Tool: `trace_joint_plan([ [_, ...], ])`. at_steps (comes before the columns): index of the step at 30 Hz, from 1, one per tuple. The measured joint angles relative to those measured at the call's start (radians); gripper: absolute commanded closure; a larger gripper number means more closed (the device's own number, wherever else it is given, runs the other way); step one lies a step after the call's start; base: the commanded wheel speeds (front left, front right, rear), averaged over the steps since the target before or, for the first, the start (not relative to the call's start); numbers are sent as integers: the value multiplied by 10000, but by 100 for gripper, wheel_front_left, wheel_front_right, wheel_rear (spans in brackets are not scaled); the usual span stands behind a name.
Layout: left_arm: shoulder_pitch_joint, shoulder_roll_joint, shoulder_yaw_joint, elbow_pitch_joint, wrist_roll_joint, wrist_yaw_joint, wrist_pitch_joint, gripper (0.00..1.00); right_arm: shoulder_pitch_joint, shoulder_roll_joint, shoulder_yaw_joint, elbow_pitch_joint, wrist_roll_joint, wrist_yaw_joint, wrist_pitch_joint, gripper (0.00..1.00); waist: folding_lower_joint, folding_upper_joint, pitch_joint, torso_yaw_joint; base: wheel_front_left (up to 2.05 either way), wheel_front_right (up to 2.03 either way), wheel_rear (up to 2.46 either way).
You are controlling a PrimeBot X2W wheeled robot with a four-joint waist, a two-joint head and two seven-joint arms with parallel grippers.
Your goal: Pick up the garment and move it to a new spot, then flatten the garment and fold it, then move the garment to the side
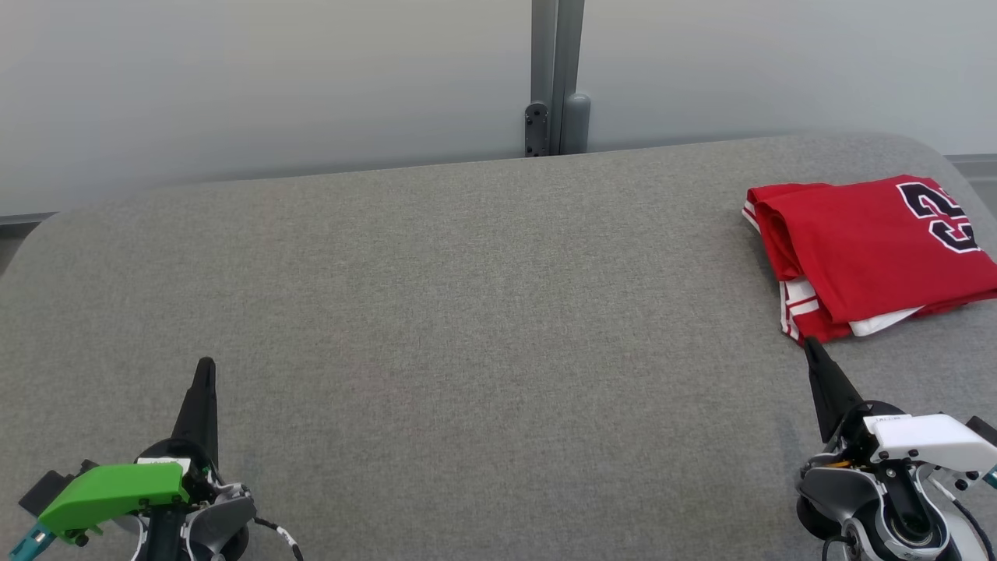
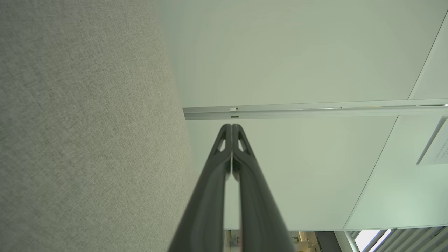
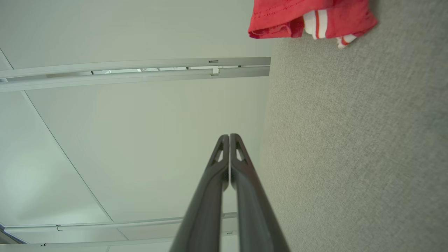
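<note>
The garment (image 1: 872, 253) is a red jersey with white trim and a dark number, lying folded at the far right of the grey table (image 1: 467, 312). Its red and white edge also shows at the top of the right wrist view as the garment (image 3: 308, 17). My right gripper (image 1: 810, 347) is shut and empty, its tip just short of the garment's near edge; in its own view the right gripper (image 3: 229, 136) has both fingers pressed together. At the lower left my left gripper (image 1: 206, 366) is shut and empty, far from the garment. Its own camera shows the left gripper (image 2: 231, 126) closed.
A grey fabric-covered table top spans the head view, with rounded far corners. Behind it stands a pale wall with a grey vertical post (image 1: 555, 78). The table's right edge runs close past the garment.
</note>
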Motion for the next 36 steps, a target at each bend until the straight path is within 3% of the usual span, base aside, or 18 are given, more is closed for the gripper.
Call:
trace_joint_plan([
  [36,0,-2,-2,0,-2,-2,0,100,-5,38,-46,0,-46,0,42,100,0,0,0,0,0,0,0],
])
